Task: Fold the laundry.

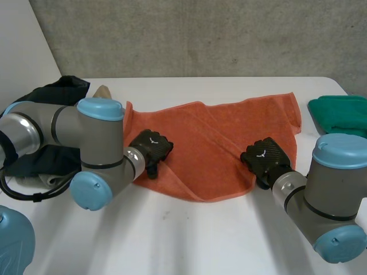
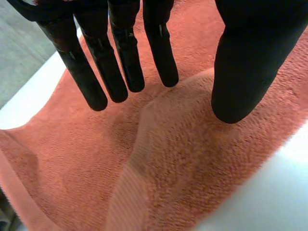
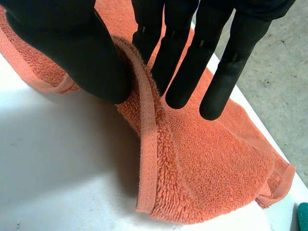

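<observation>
An orange towel (image 1: 212,137) lies partly folded and rumpled on the white table (image 1: 189,235). My left hand (image 1: 150,148) rests over the towel's left edge. In the left wrist view its fingers (image 2: 115,62) are straight and apart from the thumb (image 2: 245,62), hovering over a raised fold of the towel (image 2: 183,163) with nothing between them. My right hand (image 1: 265,156) is at the towel's near right edge. There its thumb (image 3: 72,48) and fingers (image 3: 187,62) pinch the hemmed edge of the towel (image 3: 202,163), which rises between them.
A folded green cloth (image 1: 341,113) lies at the table's far right. A pile of dark clothes (image 1: 51,94) sits at the far left behind my left arm. A concrete wall stands behind the table.
</observation>
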### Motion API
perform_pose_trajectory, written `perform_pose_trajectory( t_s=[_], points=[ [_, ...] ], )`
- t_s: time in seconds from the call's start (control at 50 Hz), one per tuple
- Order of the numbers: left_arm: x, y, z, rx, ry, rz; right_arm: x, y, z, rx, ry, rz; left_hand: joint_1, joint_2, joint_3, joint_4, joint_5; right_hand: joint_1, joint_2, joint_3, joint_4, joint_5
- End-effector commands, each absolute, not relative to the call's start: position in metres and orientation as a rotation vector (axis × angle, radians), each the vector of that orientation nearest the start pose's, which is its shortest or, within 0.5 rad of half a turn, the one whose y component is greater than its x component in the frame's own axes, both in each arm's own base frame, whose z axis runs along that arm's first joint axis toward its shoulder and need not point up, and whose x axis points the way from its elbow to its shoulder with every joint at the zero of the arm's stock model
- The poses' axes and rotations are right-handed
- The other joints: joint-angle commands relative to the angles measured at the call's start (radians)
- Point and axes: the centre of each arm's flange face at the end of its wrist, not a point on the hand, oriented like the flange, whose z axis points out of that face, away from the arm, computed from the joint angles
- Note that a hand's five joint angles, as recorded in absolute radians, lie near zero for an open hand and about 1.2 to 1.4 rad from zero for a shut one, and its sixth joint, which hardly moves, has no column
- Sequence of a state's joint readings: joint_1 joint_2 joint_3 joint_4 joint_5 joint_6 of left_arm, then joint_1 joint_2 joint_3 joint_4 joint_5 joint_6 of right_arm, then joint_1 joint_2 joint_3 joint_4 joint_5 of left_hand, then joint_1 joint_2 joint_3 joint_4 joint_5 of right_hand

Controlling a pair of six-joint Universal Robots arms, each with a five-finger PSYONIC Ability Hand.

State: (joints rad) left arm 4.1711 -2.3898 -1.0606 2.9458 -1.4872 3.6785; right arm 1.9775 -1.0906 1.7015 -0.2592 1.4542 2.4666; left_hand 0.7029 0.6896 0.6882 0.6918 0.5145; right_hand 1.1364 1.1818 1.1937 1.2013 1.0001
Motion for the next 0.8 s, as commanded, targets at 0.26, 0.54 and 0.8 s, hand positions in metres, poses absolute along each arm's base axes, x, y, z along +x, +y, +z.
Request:
perform_pose_trajectory(
  t_s=[0.26, 0.54, 0.8],
  points=[
    [-0.332, -0.286, 0.136, 1.489, 2.360, -1.600, 0.266, -0.259, 0.134, -1.441, 2.191, -1.834, -0.139, -0.126, -0.124, -0.128, -0.125, 0.260, 0.214, 0.203, 0.195, 0.222],
    [-0.336, -0.287, 0.131, 1.504, 2.356, -1.600, 0.266, -0.259, 0.134, -1.444, 2.190, -1.832, -0.161, -0.147, -0.146, -0.150, -0.147, 0.260, 0.214, 0.203, 0.195, 0.222],
    [-0.337, -0.288, 0.130, 1.486, 2.358, -1.603, 0.266, -0.260, 0.134, -1.442, 2.192, -1.835, 0.693, 0.707, 0.708, 0.704, 0.707, 0.260, 0.214, 0.203, 0.195, 0.222]
  ],
)
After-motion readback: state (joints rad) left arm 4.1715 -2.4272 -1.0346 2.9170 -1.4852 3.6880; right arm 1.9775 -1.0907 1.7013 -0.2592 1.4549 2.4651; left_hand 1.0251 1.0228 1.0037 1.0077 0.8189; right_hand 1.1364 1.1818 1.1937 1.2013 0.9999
